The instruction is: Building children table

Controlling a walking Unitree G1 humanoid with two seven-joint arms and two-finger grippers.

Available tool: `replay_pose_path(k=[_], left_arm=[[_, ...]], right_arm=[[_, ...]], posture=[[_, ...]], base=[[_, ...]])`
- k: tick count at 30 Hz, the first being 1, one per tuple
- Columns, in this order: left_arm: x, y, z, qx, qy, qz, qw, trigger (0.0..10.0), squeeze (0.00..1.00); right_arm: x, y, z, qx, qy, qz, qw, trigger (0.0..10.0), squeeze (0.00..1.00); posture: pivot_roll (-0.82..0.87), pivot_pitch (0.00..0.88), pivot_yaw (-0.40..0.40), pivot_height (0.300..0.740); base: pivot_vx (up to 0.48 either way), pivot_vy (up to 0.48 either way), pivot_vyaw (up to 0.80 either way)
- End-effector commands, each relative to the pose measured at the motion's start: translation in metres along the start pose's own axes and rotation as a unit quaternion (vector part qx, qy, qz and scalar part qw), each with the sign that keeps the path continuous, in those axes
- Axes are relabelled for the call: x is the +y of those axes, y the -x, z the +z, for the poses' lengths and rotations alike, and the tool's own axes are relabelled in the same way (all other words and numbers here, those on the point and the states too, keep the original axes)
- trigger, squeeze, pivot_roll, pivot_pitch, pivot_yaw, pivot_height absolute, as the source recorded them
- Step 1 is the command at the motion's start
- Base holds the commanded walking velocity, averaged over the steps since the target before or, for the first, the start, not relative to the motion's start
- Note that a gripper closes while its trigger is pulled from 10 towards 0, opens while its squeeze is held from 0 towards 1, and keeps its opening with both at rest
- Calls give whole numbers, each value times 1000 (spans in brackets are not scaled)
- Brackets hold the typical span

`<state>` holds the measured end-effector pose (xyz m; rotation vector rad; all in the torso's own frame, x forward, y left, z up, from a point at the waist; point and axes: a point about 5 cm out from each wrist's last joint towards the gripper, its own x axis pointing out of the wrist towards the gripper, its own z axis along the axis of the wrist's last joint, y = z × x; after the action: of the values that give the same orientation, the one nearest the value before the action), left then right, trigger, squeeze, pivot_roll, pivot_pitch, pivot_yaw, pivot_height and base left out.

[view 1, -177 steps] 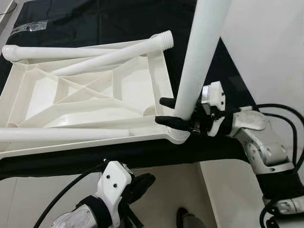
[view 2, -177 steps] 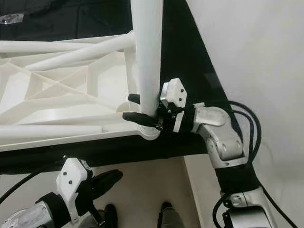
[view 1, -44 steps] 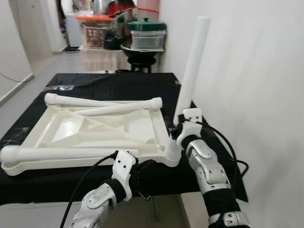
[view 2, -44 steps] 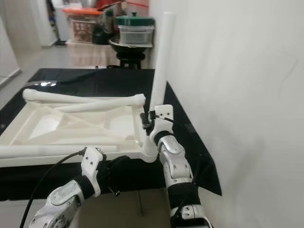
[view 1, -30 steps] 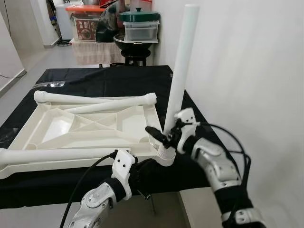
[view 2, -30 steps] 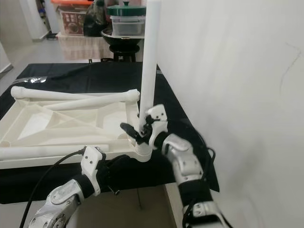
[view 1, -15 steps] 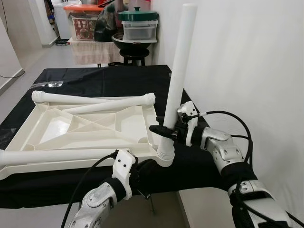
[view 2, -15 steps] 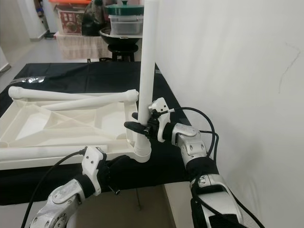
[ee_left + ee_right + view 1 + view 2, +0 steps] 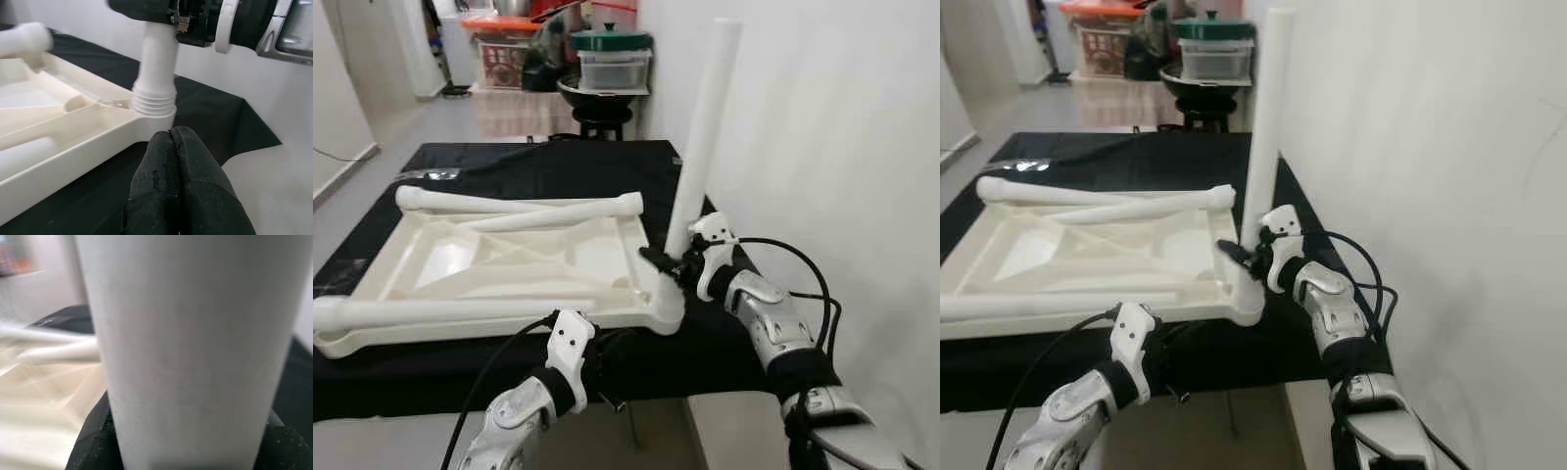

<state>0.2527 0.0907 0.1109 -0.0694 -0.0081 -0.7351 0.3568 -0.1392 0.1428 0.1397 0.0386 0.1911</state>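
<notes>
White table top [image 9: 509, 264] lies upside down, one leg [image 9: 703, 137] upright in its corner socket.

black cloth [image 9: 538, 162] | green-lidded pot [image 9: 612, 41] on clear container [image 9: 613, 71] | white wall [image 9: 842, 147]

Upturned white tabletop [image 9: 1087, 259] on black-draped worktop [image 9: 1322, 323]. Upright white leg [image 9: 1265, 127] in near right corner socket, clasped low by right gripper [image 9: 1246, 253]. Left gripper [image 9: 1190, 343] above table height by worktop's near edge.

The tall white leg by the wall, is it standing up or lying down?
Standing up. The leg rises from the near right corner of the upside-down tabletop, with the right gripper closed around its lower part.
</notes>
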Motion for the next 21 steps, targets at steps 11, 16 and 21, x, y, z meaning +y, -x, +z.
replay_pose_path(k=[11, 16, 21], left_arm=[[4, 1, 3, -4, 16, -2, 1000, 10000, 0], [4, 0, 3, -4, 17, -1, 1000, 10000, 0], [4, -2, 3, -4, 17, 0, 1000, 10000, 0]], right_arm=[[36, 21, -38, 67, 57, 112, 990, 10000, 0], [49, 18, -13, 22, 33, 213, 976, 10000, 1000], [42, 10, 13, 2, 63, 274, 960, 10000, 859]], posture=[[-60, 0, -45, 740], [-57, 0, -48, 740], [-59, 0, -45, 740]], base=[[0, 0, 0], [0, 0, 0], [0, 0, 0]])
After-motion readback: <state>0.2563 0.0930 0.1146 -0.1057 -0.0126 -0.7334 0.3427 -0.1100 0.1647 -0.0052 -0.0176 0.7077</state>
